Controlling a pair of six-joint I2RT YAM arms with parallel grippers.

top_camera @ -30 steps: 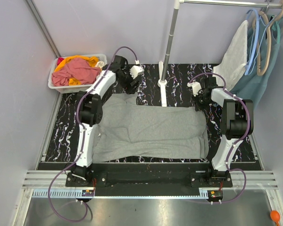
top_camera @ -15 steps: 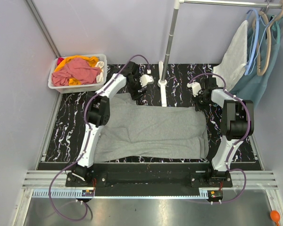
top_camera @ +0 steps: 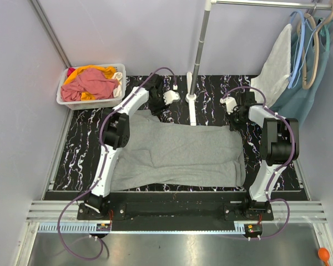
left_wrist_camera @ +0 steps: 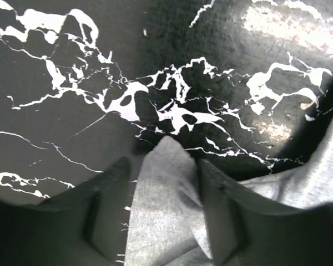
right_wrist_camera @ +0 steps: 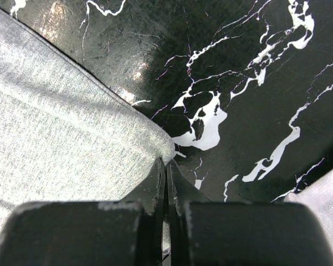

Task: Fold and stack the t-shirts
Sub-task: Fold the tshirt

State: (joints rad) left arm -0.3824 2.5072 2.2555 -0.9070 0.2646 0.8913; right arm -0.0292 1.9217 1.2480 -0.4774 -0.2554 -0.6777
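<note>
A heather grey t-shirt [top_camera: 177, 152] lies spread flat on the black marbled mat [top_camera: 77, 149]. My left gripper [top_camera: 157, 107] is at its far left corner. In the left wrist view that corner of the grey t-shirt [left_wrist_camera: 164, 191] pokes up between the gripper's [left_wrist_camera: 164, 172] fingers [left_wrist_camera: 108, 191], which still stand apart around it. My right gripper [top_camera: 236, 122] is at the far right corner. In the right wrist view this gripper [right_wrist_camera: 167, 163] is shut, pinching the tip of the grey t-shirt [right_wrist_camera: 61, 127]. A pink-red t-shirt [top_camera: 91, 83] and an orange one [top_camera: 94, 70] lie piled in the bin.
A white plastic bin [top_camera: 63, 101] stands at the mat's far left corner. A metal rack pole and its white foot [top_camera: 192, 100] rise at the back between my arms. An off-white cloth [top_camera: 277, 66] and a teal garment [top_camera: 311, 97] hang at the right.
My left arm lowered its gripper at the grey shirt's far left corner, and its jaws have narrowed around that corner. The right arm has stayed still.
</note>
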